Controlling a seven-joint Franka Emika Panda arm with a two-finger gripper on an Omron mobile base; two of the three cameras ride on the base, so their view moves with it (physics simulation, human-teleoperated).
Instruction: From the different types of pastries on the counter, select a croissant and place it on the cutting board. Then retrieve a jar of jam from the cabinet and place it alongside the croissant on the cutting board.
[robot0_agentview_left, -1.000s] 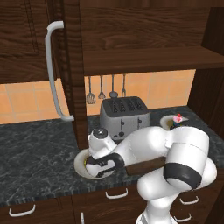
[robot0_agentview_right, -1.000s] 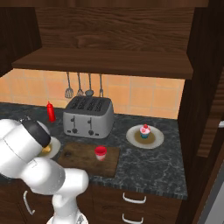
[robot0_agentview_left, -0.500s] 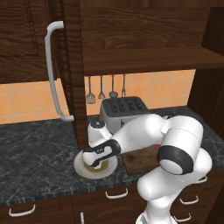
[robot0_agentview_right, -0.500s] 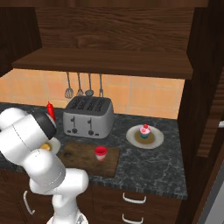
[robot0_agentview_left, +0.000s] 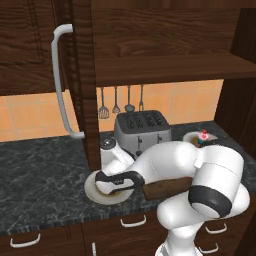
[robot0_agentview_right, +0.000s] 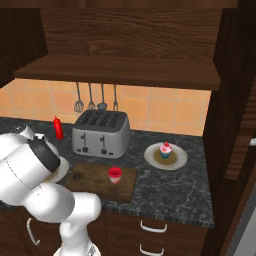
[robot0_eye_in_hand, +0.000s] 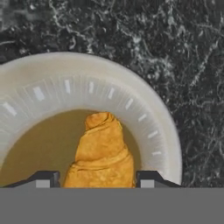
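Our claw (robot0_eye_in_hand: 98, 178) sits low over a pale plate (robot0_eye_in_hand: 162, 127) on the counter (robot0_eye_in_hand: 192, 52), fingertips (robot0_eye_in_hand: 43, 179) closing narrowly around the croissant (robot0_eye_in_hand: 101, 153).

Counter (robot0_agentview_right: 165, 192) (toaster (robot0_agentview_right: 100, 134), plates (robot0_agentview_right: 176, 160), cutting board (robot0_agentview_right: 95, 177))

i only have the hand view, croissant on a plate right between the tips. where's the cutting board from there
observer: The cutting board lies on the counter right next to your plate, to its right in both base views.
operator: anything on the board yet
observer: A small red jar stands toward its right end. The part nearer the plate is bare.
operator: ok and where's the other pastry
observer: The cupcake sits on a second plate, to the right of the toaster, well away from the board.
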